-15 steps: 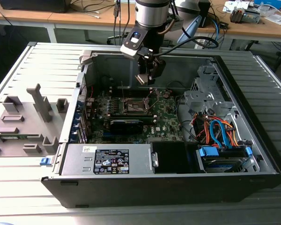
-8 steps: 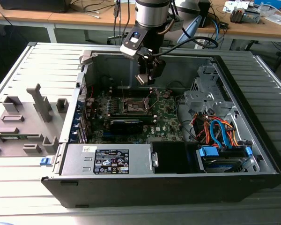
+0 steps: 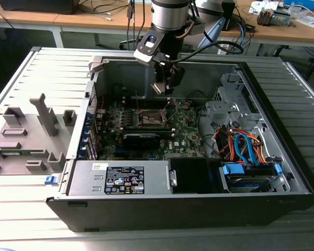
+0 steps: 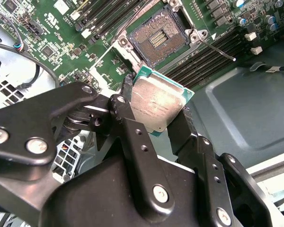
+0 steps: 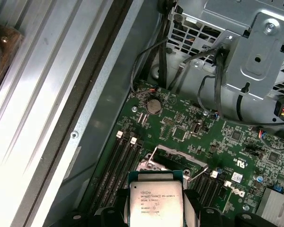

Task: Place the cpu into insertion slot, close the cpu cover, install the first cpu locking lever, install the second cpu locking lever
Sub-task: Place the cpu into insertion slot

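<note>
My gripper [image 4: 156,108] is shut on the cpu [image 4: 157,101], a small square chip with a silver-grey top and green edge, pinched by two opposite sides between black fingers [image 4: 125,101]. In the first wrist view the cpu [image 5: 154,201] sits level in the gripper [image 5: 156,218]. In the exterior view the gripper [image 3: 165,86] hangs inside the open computer case, above the green board. The insertion slot [image 4: 157,40] lies uncovered just beyond the chip, its brownish-gold pin field showing. The cpu cover [image 5: 173,158] stands tilted up off the slot. A thin locking lever [image 4: 217,49] sticks out beside the slot [image 3: 149,117].
Case walls [image 3: 94,78] ring the board. A silver drive cage [image 3: 230,104] and orange and blue cables [image 3: 240,146] fill the exterior view's right. A power supply [image 3: 123,178] sits at the front. Black memory slots [image 4: 208,52] flank the socket. Grey fixtures [image 3: 26,136] stand outside the case.
</note>
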`<state>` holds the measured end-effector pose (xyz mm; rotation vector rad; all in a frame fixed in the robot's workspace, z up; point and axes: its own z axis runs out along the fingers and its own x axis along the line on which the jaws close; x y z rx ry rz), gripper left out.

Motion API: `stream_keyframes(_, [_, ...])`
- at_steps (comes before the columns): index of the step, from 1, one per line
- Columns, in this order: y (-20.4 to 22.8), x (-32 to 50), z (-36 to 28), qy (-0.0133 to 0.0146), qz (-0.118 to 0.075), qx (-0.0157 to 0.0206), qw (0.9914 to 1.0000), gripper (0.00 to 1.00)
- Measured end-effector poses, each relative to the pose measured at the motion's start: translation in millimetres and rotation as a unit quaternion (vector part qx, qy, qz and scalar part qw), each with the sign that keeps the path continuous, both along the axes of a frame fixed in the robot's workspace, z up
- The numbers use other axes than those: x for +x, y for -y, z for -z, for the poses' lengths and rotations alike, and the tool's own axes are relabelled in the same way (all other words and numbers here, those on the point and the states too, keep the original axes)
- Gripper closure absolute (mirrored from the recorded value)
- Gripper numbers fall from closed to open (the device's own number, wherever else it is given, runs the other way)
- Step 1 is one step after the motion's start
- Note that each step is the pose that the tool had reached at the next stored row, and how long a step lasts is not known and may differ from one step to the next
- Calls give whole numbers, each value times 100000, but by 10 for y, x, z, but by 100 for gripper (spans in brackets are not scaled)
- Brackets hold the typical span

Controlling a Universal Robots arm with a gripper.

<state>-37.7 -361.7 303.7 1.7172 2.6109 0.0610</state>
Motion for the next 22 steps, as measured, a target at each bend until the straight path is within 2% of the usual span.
stream_keyframes(22, [0,0,2,-3,1988,-3,99980,45])
